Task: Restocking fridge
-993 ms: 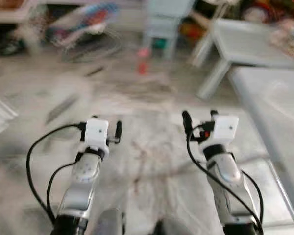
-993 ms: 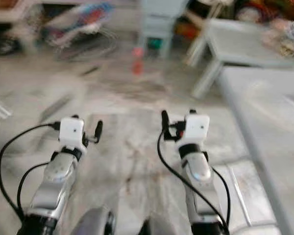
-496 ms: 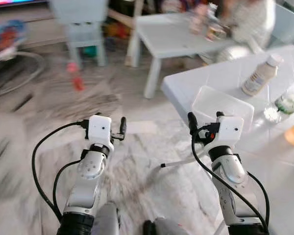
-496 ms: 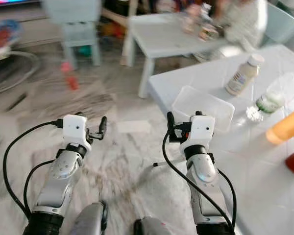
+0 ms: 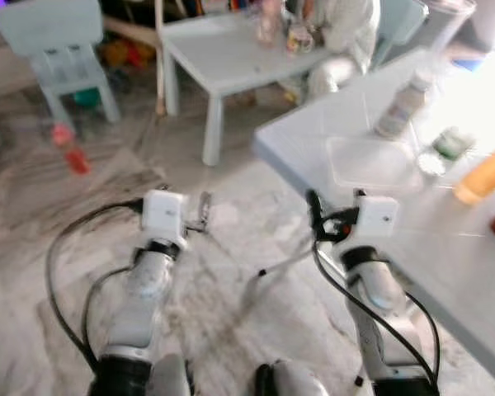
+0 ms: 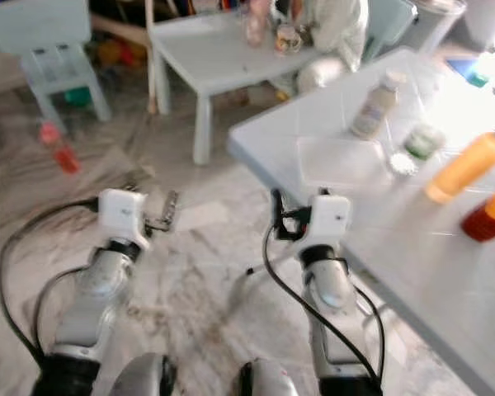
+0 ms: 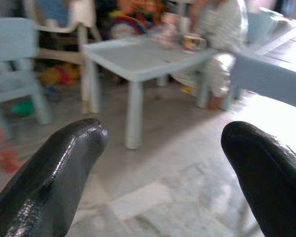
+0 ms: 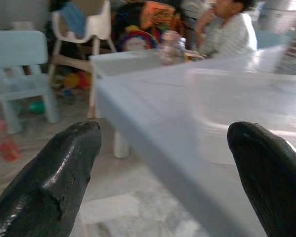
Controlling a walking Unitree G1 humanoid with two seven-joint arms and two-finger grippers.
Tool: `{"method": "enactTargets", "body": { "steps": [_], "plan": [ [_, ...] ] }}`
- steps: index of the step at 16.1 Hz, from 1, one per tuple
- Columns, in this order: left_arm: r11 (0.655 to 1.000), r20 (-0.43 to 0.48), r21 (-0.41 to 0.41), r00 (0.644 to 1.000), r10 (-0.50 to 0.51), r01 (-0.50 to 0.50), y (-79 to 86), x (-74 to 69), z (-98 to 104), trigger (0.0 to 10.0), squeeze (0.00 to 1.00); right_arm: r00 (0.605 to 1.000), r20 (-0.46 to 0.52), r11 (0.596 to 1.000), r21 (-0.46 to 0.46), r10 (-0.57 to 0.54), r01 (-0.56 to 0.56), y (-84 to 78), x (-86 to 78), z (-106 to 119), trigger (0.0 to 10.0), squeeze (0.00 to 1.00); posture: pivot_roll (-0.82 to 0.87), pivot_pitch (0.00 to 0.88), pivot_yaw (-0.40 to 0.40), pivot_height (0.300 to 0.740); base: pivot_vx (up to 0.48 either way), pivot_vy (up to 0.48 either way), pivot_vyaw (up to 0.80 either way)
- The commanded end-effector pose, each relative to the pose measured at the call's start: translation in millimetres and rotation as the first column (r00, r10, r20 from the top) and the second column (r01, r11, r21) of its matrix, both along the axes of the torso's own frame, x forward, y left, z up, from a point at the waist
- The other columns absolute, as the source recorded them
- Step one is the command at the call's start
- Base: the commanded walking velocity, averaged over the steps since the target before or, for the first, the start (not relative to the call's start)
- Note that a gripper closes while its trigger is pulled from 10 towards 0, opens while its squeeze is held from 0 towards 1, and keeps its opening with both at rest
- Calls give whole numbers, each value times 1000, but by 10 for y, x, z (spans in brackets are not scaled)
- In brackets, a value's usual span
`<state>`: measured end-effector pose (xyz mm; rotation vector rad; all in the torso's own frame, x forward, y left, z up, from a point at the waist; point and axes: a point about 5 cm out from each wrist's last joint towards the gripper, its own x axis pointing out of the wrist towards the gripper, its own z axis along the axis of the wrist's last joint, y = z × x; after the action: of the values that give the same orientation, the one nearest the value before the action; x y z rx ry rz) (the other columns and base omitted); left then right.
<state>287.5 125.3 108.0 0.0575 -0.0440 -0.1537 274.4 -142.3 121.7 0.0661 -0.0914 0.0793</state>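
Observation:
A white table stands at my right. On it are a clear plastic container, a beige bottle, a small green-topped jar, an orange bottle and a red bottle. My right gripper is held out open and empty just short of the table's near edge, in front of the container. My left gripper is open and empty over the marble floor. In the right wrist view the table edge lies between the fingers.
A low pale blue child's table with cups stands ahead, and a person sits behind it. A small blue chair is at the far left. A red bottle lies on the floor near it.
The camera has swung right, so the white table and its bottles have come into view and moved toward the middle. Both arms keep the same raised pose, fingers still open.

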Motion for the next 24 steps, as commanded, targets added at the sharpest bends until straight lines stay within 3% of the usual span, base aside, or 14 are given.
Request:
{"method": "enactTargets", "body": {
  "steps": [1, 6, 8, 11, 14, 24],
  "plan": [
    [1000, -5, -11, 1000, -24, 24, -83, -27, -17, 10000, 0, 999, -5, 999, -20, -39, 39, -112, -10, -11, 10000, 0, 74, 162, -78, 740, 0, 0, 0],
    [999, 4, -9, 999, -40, 40, -103, -16, -4, 10000, 0, 994, 2, 994, -25, -105, 105, -174, 28, 5, 10000, 0, 76, 162, -74, 740, 0, 0, 0],
    [998, 1, -9, 998, -56, 56, -121, -36, -15, 10000, 0, 984, -26, 984, 3, -176, 176, -268, 31, -22, 10000, 0, 78, 160, -70, 740, 0, 0, -553],
    [999, 1, -7, 999, -54, 54, -86, -17, -14, 10000, 0, 983, -38, 984, 14, -177, 178, -272, 39, -46, 10000, 0, 82, 161, -69, 740, 0, 0, -800],
    [998, 2, -7, 998, -60, 60, -94, -22, -13, 10000, 0, 985, -39, 985, 27, -167, 168, -223, 48, -45, 10000, 0, 84, 161, -69, 740, 0, 287, -698],
    [998, -2, -1, 998, -70, 70, -94, -24, -21, 10000, 0, 986, -38, 986, 34, -165, 166, -198, 56, -39, 10000, 0, 87, 165, -67, 740, 111, 417, 0]
  ]
}}
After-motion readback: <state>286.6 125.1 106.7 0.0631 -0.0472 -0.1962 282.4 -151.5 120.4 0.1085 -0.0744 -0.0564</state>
